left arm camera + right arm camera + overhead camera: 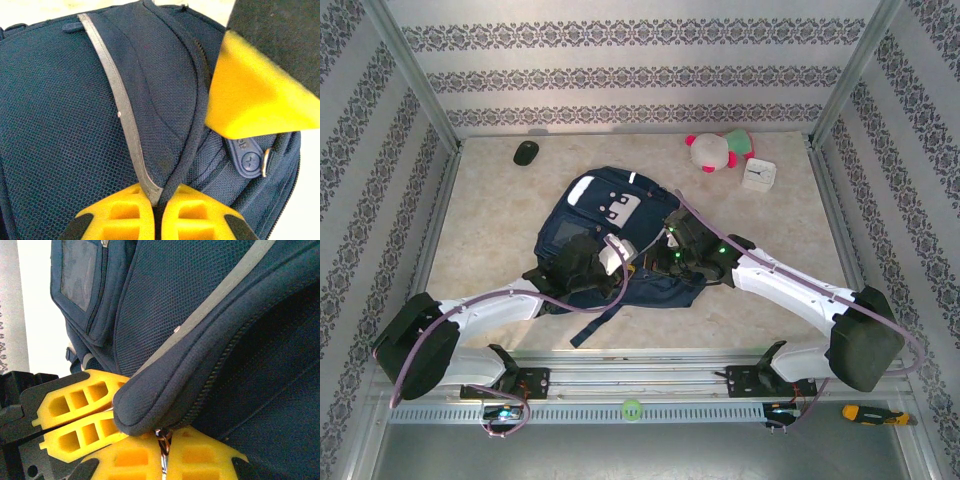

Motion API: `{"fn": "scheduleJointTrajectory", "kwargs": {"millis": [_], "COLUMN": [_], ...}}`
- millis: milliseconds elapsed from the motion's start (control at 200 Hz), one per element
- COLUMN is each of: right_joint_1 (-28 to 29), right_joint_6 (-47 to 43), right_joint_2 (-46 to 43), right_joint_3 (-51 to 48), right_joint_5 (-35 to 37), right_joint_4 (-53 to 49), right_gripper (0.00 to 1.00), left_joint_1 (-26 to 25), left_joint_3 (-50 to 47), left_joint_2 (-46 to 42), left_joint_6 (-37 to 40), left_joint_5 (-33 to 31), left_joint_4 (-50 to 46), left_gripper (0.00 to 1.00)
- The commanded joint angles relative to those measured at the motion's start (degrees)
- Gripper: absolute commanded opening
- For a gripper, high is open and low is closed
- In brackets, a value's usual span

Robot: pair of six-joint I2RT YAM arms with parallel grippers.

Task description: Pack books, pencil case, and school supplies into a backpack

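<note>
Overhead, whole backpack (610, 215), wrist views, left tool (156, 212) clamps flap (150, 182), right tool (164, 460) clamps zipper pull (163, 440)

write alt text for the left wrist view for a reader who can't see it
The yellow left end effector, shut, pinches a seam of a navy mesh backpack where a grey stripe meets the zip edge. Another yellow fingertip juts in at upper right, above a navy zipper pull.

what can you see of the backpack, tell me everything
The backpack is navy mesh-textured fabric with pale grey stripes, a grey-white front patch, zips and dark straps. It lies front-up in the middle of the table. The left gripper pinches its striped flap edge; the right gripper is shut on the zip edge beside it.
</note>
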Motion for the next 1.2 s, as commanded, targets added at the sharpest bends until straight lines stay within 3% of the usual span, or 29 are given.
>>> {"fn": "scheduleJointTrajectory", "kwargs": {"millis": [0, 245, 395, 515, 580, 665, 769, 874, 959, 1089, 1194], "right_joint_1": [-0.9, 1.01, -1.46, -7.55, -9.14, -8.1, -6.61, -5.91, -5.53, -7.17, -7.48], "right_joint_6": [1.59, 2.28, -2.28, -1.26, -0.66, -5.42, -7.74, -6.44, -10.93, -19.35, -28.18], "right_joint_2": [-1.14, 0.0, -2.59, -6.63, -9.2, -10.1, -8.89, -6.69, -6.53, -9.46, -11.88], "right_joint_3": [0.01, 0.42, -2.9, -6.66, -7.84, -6.61, -7.05, -6.44, -4.2, -2.11, -2.47], "right_joint_5": [-1.12, 2.69, 0.56, -5.88, -5.08, -3.41, -5.01, -8.51, -9.52, -0.99, 4.96], "right_joint_4": [3.85, 3.42, 3.12, 2.95, 3.12, 2.46, 8.61, 12.11, 6.25, -7.99, -12.97], "right_gripper": [0.0, 0.0, 0.0, 0.0, 0.0, 0.0, 0.0, 0.0, 0.0, 0.0, 0.0], "left_joint_1": [-2.44, -6.02, -8.54, -9.25, -9.38, -9.34, -9.43, -10.09, -10.08, -9.92, -9.36], "left_joint_3": [0.1, -1.63, -1.77, -1.68, -2.18, -3.79, -5.32, -5.16, -4.72, -3.83, -3.74], "left_joint_2": [-0.29, 1.7, 1.97, 1.12, 0.35, -0.75, 1.0, 3.85, 3.89, 1.34, -1.08], "left_joint_6": [-2.37, -8.0, -3.26, 3.85, 6.44, 6.09, 1.66, -1.07, -0.29, 3.51, 5.89], "left_joint_5": [3.32, 1.68, -1.92, -9.7, -12.19, -8.93, -1.89, -2.06, -3.88, -8.11, -9.84], "left_joint_4": [6.17, 14.75, 13.09, 7.42, 6.15, 8.95, 15.93, 19.98, 19.17, 12.56, 8.1], "left_gripper": [0.0, 0.0, 0.0, 0.0, 0.0, 0.0, 0.0, 0.0, 0.0, 0.0, 0.0]}}
